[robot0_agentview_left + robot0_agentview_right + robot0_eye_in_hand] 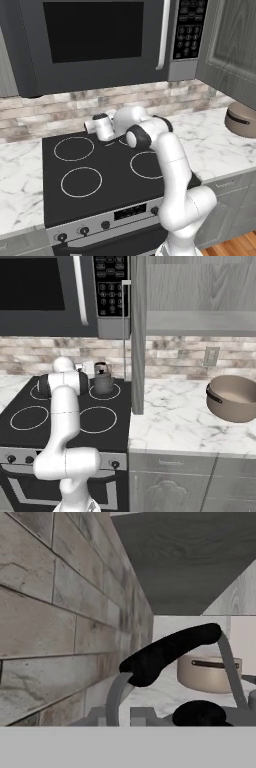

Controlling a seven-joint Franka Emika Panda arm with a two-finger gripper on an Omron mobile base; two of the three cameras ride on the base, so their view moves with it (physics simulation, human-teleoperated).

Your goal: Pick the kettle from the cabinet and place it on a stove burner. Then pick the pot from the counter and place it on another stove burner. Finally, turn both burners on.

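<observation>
Dark grey kettle [103, 382] on rear burner [105, 391], gripper [100, 370] nearly closed around its handle [167, 651].

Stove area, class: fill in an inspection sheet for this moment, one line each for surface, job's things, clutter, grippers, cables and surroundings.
Surface: black glass stovetop with four white burner rings, set in a white marble counter.
Job's things: the kettle stands on the rear right burner; the pot sits on the counter to the right, not yet moved; the cabinet is open, its shelf bare.
Clutter: nothing seen.
Grippers: the gripper is at the kettle's handle, nearly shut; whether it grips the handle cannot be told.
Cables: nothing seen.
Surroundings: microwave above the stove, stone-tile backsplash, wall outlet, stove knobs.
</observation>
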